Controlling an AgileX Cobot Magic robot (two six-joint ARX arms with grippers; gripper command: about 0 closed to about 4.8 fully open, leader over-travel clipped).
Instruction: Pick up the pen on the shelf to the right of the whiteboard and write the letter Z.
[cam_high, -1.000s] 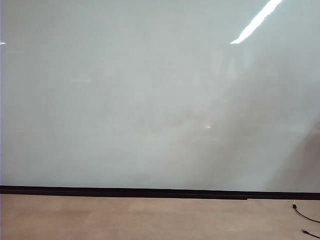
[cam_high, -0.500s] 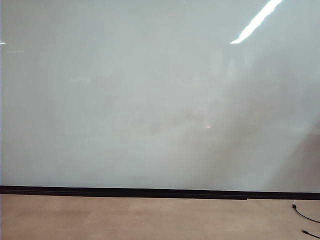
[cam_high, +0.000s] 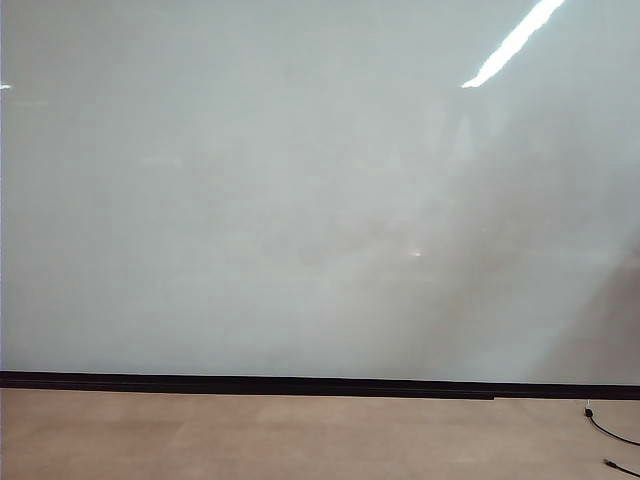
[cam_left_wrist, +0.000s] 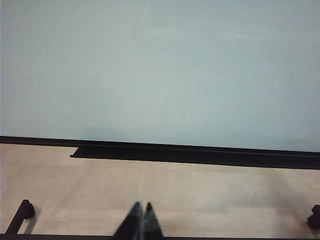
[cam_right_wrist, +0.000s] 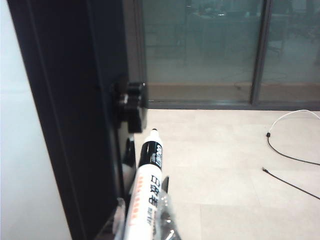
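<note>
Holding the pen (cam_right_wrist: 148, 190), the right gripper (cam_right_wrist: 145, 225) is seen only in the right wrist view, down at the edge of the picture. The clear fingers (cam_right_wrist: 167, 212) are pressed on the two sides of the pen's white body, and the pen sticks out past the fingertips with its small dark tip farthest from them. Just beside the fingers a black frame (cam_right_wrist: 75, 115) with a round knob is seen; the shelf itself cannot be made out.

The pen is judged to be light, stiff and smooth, so it could slip or turn in the grip. A hold near the middle of the body is best.

The whiteboard (cam_high: 300, 200) is big, flat and shiny, with a thin black strip along its lower edge. No letter Z is drawn yet.

The left gripper (cam_left_wrist: 141, 222) is closed, its dark fingertips together with nothing between them, above a tan floor (cam_left_wrist: 200, 200).
</note>
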